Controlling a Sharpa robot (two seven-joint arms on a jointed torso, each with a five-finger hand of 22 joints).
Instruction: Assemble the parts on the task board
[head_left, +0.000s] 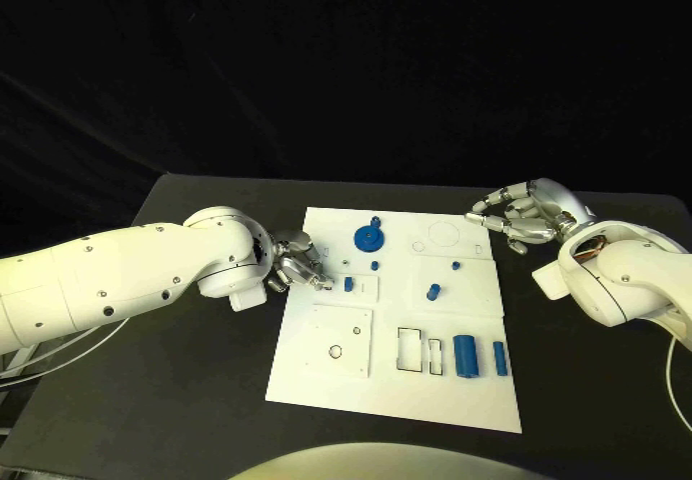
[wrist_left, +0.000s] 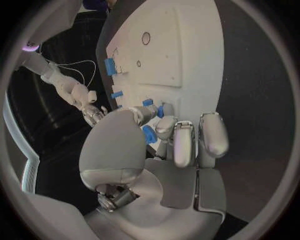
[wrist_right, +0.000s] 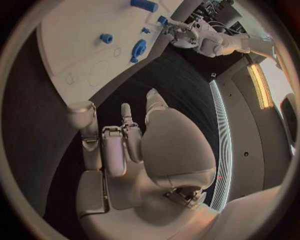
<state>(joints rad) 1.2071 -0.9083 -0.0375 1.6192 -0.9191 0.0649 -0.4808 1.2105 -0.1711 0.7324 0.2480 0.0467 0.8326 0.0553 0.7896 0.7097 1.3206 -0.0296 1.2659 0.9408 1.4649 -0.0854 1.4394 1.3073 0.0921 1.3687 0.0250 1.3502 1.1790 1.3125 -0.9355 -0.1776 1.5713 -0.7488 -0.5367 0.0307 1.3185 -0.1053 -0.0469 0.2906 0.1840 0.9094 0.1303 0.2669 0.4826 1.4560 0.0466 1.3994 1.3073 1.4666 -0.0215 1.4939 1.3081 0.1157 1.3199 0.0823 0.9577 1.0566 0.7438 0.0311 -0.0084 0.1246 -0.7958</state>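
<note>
Gleaming silver fingers (head_left: 306, 268) over smooth white task board (head_left: 346, 375).

No text, label, brand, number or sign can be read anywhere. The task board (head_left: 325, 370) is marked with outlined circles and rectangles, but nothing written is carried by them. No lettering can be made out on the blue parts (head_left: 466, 354), the arms or the table (head_left: 173, 400).

Left hand (head_left: 300, 268) crowds board (head_left: 325, 380) left edge; right hand (head_left: 522, 212) off far corner; bare tabletop (head_left: 173, 390) both sides.
</note>
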